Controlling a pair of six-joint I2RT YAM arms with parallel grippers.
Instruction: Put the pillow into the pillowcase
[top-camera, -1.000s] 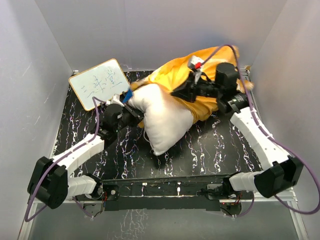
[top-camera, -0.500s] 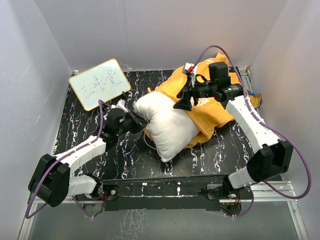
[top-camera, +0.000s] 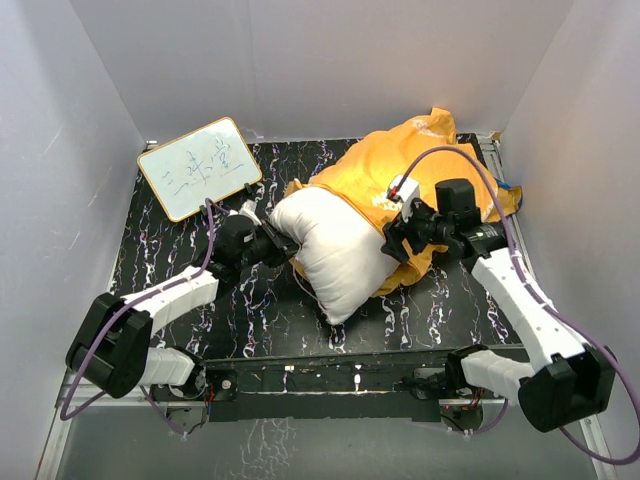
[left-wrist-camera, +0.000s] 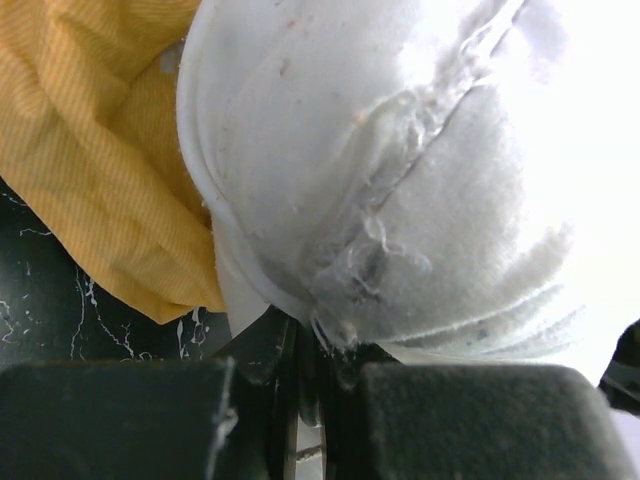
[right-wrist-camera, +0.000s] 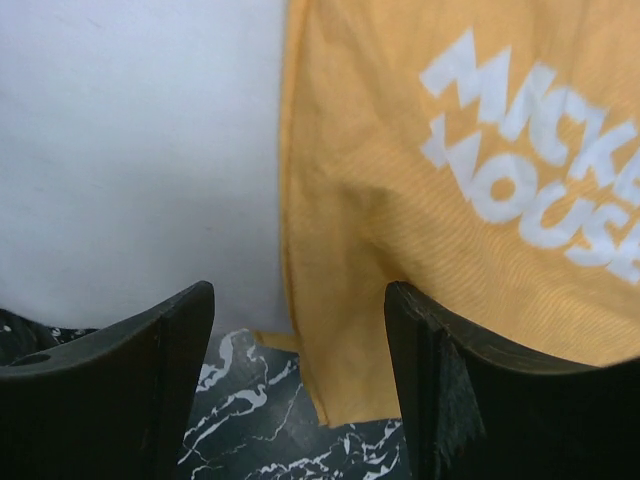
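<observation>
The white pillow (top-camera: 335, 250) lies mid-table with its far end tucked inside the orange-yellow pillowcase (top-camera: 400, 165). My left gripper (top-camera: 275, 243) is shut on the pillow's left corner; in the left wrist view the jaws pinch the pillow's seam (left-wrist-camera: 320, 340), with the pillowcase (left-wrist-camera: 100, 150) to the left. My right gripper (top-camera: 393, 243) is open at the pillowcase's near edge. In the right wrist view it (right-wrist-camera: 300, 310) holds nothing, with the pillow (right-wrist-camera: 130, 150) to the left and the pillowcase (right-wrist-camera: 420, 200), lettered in white, ahead.
A framed whiteboard (top-camera: 198, 167) with writing lies at the table's back left. The black marbled tabletop (top-camera: 260, 310) is walled in by pale panels on three sides. The pillowcase bunches up against the back right corner.
My right gripper opened, let go of the pillowcase and dropped toward its near edge. The pillowcase slumped back onto the table. The left gripper kept its hold and shifted slightly right.
</observation>
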